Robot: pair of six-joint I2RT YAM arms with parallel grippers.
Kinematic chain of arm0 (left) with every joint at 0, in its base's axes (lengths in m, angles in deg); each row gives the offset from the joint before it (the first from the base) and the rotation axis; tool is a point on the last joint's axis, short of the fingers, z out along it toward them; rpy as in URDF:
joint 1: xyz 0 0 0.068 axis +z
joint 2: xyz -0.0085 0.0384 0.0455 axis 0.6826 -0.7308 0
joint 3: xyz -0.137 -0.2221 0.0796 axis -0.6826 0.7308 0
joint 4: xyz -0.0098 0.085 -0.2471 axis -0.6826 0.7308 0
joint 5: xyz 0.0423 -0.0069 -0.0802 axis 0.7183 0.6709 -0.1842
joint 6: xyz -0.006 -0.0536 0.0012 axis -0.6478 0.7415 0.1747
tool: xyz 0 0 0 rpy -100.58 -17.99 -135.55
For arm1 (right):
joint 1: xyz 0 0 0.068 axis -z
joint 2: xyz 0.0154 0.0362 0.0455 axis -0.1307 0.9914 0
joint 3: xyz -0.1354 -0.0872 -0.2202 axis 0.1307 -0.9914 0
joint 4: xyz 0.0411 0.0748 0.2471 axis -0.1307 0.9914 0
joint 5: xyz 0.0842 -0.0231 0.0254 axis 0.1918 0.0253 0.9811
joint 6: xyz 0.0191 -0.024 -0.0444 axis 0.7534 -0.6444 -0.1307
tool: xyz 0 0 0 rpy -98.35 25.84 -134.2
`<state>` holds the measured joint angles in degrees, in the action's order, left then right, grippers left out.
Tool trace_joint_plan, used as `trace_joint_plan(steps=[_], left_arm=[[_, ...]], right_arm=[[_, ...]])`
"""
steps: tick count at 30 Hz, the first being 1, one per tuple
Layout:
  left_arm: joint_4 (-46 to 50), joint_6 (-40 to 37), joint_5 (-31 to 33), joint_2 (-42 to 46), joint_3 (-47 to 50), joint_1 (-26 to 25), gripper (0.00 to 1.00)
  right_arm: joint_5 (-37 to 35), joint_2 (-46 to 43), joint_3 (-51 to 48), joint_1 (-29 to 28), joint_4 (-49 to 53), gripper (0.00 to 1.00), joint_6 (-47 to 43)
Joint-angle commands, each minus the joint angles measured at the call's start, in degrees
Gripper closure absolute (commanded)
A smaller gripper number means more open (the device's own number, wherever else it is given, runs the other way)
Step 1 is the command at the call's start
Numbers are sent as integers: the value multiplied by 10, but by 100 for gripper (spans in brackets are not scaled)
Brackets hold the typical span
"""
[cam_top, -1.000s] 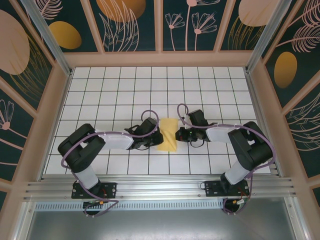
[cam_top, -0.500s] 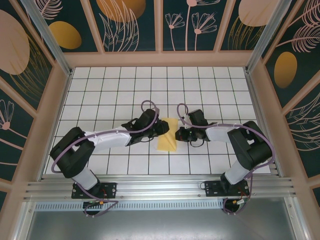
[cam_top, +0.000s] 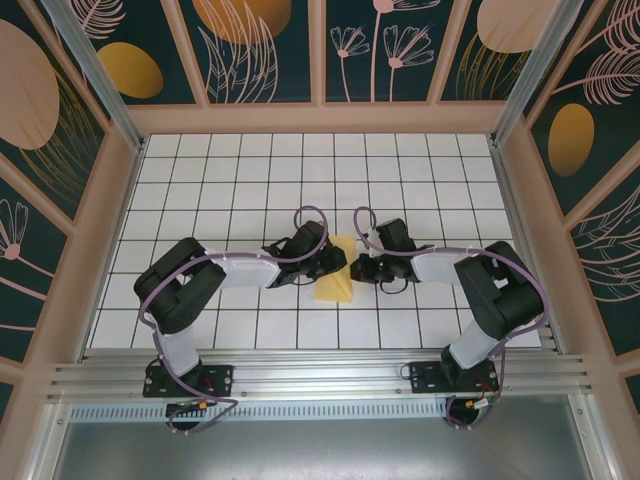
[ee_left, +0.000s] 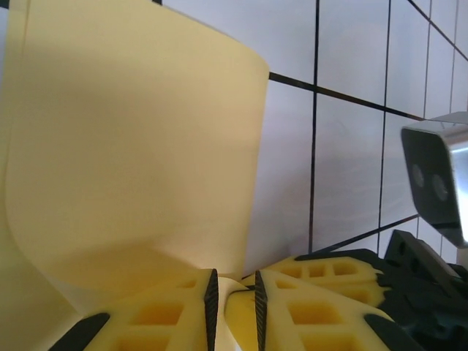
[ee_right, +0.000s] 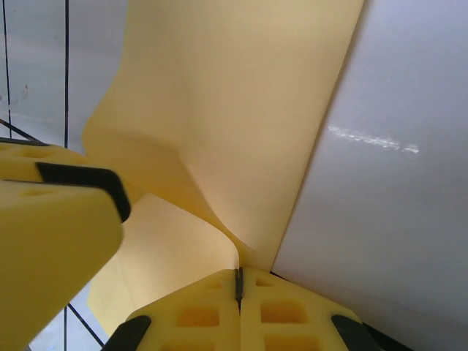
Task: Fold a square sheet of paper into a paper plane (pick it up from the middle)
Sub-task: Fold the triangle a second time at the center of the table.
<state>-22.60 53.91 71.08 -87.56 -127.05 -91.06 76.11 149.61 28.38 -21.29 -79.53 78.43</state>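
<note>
Now pressing in closer than a second ago, left gripper (ee_left: 234,292) holding its jaws slightly apart at the square sheet of paper (cam_top: 336,287), right gripper (ee_right: 238,281) clamping the opposite edge, sheet lying between them, wrist views revealing it curling upward.

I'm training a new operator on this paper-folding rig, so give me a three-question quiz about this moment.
1. True or false: the right gripper is shut on the paper.
2. Where does the paper sit? A) between the left gripper and the right gripper; B) far beyond both; C) well to the left of both.
3. Fill in: the paper's colour is pale ____.
Key: 1 true; 2 A; 3 yellow.
</note>
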Motion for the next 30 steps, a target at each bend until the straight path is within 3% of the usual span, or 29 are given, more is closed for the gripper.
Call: trace_joint_plan(steps=[1,23,30], left_arm=[[19,1,11,-10,-12,2,77],[33,-1,54,-30,38,2,80],[26,-3,47,-30,44,3,81]], right_arm=[[-28,29,-7,1,23,99,-13],[-27,39,17,2,35,94,-12],[-27,-43,25,2,57,76,13]])
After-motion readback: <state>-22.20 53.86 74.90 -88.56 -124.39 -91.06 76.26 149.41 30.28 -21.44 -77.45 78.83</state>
